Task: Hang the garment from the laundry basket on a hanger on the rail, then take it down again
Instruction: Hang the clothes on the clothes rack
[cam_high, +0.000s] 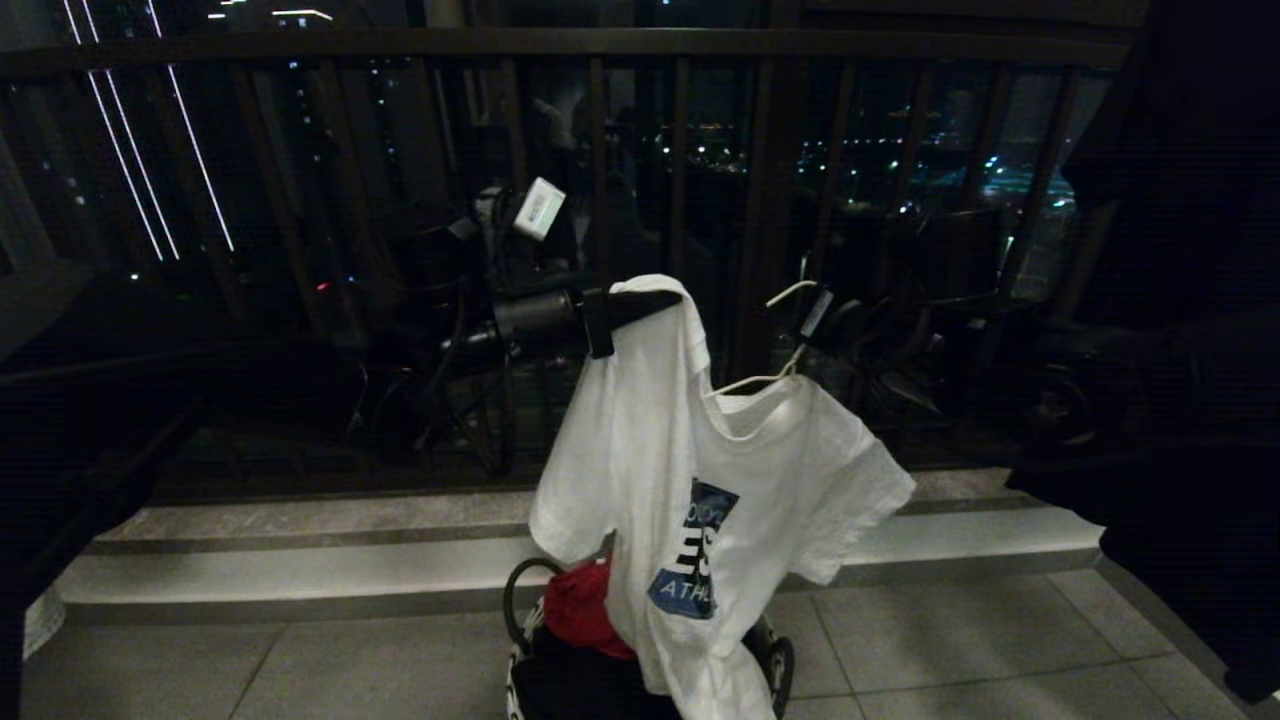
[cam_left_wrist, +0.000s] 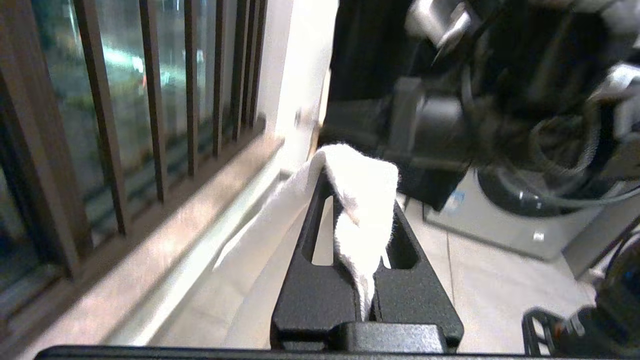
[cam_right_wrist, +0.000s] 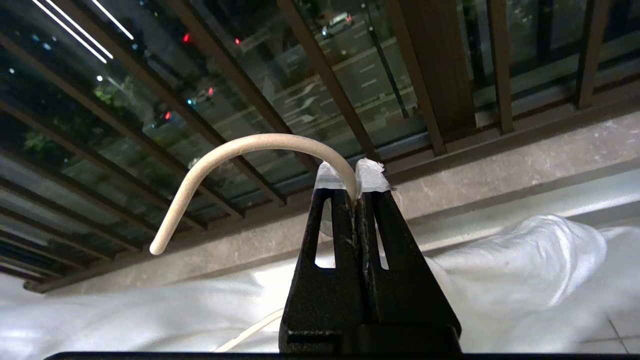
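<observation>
The garment (cam_high: 700, 480), a white T-shirt with a blue chest graphic, hangs in the air above the laundry basket (cam_high: 778, 668). My left gripper (cam_high: 665, 298) is shut on a fold of its shoulder; in the left wrist view the white cloth (cam_left_wrist: 367, 200) drapes over the closed fingers. My right gripper (cam_high: 815, 312) is shut on the hook of the thin white hanger (cam_high: 755, 380), whose arm lies inside the neck opening. The right wrist view shows the curved hook (cam_right_wrist: 240, 145) pinched at the taped fingertips (cam_right_wrist: 372, 175), with the shirt (cam_right_wrist: 525, 260) below. The rail is out of view.
A red cloth (cam_high: 585, 605) and a black garment (cam_high: 590, 690) lie in the basket. The dark balcony railing (cam_high: 600, 150) stands behind, with a stone step (cam_high: 300, 560) at its foot. A dark hanging mass (cam_high: 1200, 400) fills the right. A washing machine (cam_left_wrist: 500, 220) stands nearby.
</observation>
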